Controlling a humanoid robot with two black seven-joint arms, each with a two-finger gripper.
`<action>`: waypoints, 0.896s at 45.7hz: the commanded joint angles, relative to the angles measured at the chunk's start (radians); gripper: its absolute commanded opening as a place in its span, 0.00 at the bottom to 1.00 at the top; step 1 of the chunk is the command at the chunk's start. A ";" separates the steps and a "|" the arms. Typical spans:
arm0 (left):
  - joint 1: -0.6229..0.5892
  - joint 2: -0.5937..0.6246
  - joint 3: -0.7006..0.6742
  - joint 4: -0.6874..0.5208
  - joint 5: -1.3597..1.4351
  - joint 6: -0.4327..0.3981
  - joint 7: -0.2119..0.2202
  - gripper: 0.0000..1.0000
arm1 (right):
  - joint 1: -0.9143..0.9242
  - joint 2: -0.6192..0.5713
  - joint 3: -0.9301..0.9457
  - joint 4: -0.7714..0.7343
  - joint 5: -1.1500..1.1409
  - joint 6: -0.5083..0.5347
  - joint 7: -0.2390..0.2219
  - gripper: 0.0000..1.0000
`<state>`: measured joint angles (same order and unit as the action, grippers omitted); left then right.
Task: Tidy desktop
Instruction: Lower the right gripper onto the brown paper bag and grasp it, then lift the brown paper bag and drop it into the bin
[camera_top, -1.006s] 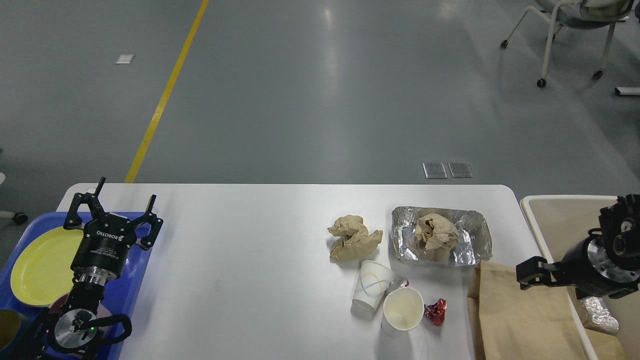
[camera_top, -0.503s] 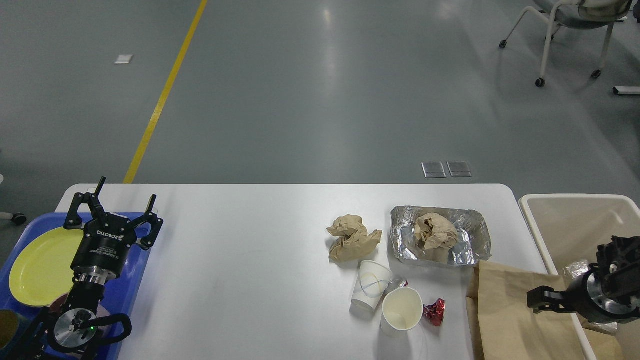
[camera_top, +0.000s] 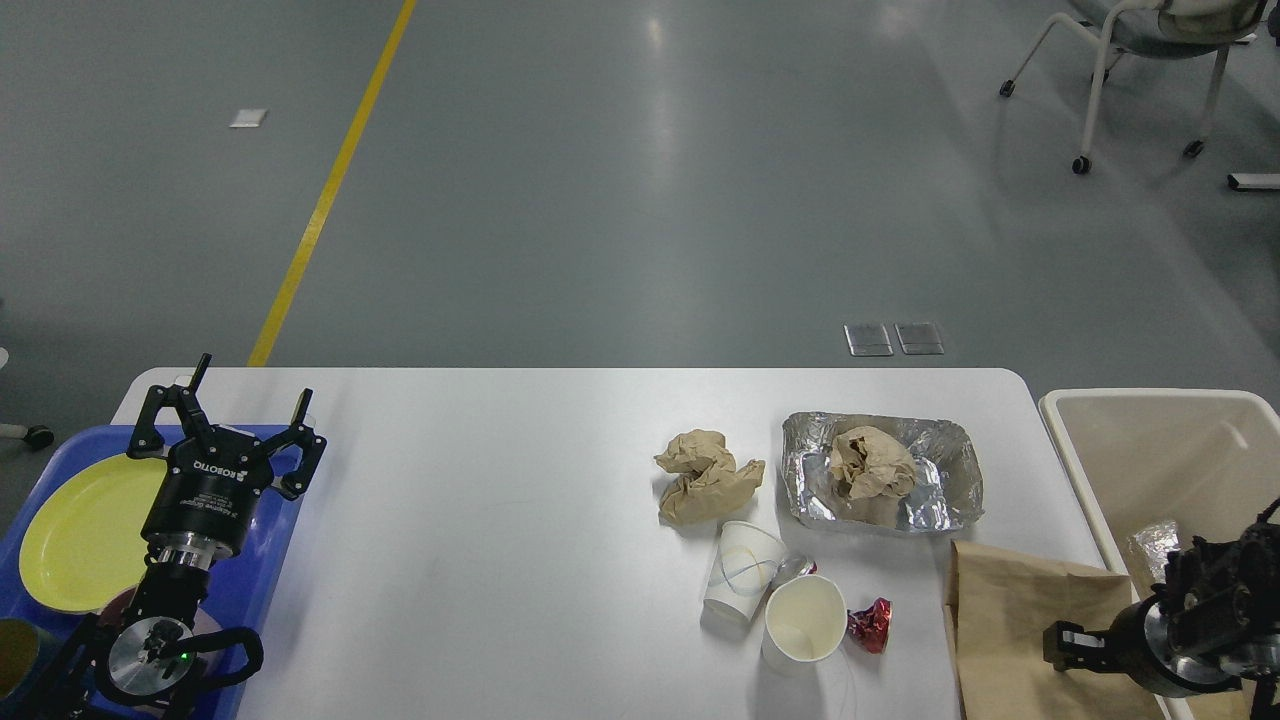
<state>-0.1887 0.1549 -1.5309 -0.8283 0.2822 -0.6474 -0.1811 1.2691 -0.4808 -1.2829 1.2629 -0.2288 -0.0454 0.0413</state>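
Observation:
The white desktop (camera_top: 500, 520) carries a crumpled brown paper (camera_top: 705, 475), a foil tray (camera_top: 950, 480) with another crumpled brown paper (camera_top: 870, 460) in it, two paper cups (camera_top: 745, 570) (camera_top: 805, 620), a red foil wrapper (camera_top: 870, 622) and a flat brown paper bag (camera_top: 1030, 630). My left gripper (camera_top: 235, 415) is open and empty above the right edge of the blue tray (camera_top: 270, 580). My right gripper (camera_top: 1215, 585) is dark and low at the bottom right, at the brown paper bag beside the beige bin (camera_top: 1130, 450); its fingers cannot be told apart.
A yellow plate (camera_top: 75, 530) lies on the blue tray at the far left. A crumpled foil piece (camera_top: 1155, 545) lies inside the bin. A small foil scrap (camera_top: 795, 568) sits between the cups. A wheeled chair (camera_top: 1140, 60) stands on the floor at the back right.
My right arm has dropped down and towards the bottom right corner, with its gripper at the brown paper bag beside the bin. A foil piece still shows in the bin. The left arm has not moved.

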 joint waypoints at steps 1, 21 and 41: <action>0.000 0.000 0.002 0.000 0.000 0.000 0.000 0.96 | -0.001 0.001 0.000 0.006 0.009 0.001 -0.004 0.00; 0.000 0.000 0.000 0.000 0.000 0.000 0.000 0.96 | 0.013 0.002 0.011 0.021 0.014 0.007 -0.004 0.00; 0.000 0.000 0.000 0.000 0.000 0.000 0.002 0.96 | 0.358 -0.128 -0.053 0.256 0.020 0.258 -0.001 0.00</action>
<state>-0.1887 0.1549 -1.5309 -0.8283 0.2822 -0.6474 -0.1800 1.4501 -0.5662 -1.2902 1.4268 -0.2109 0.0754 0.0403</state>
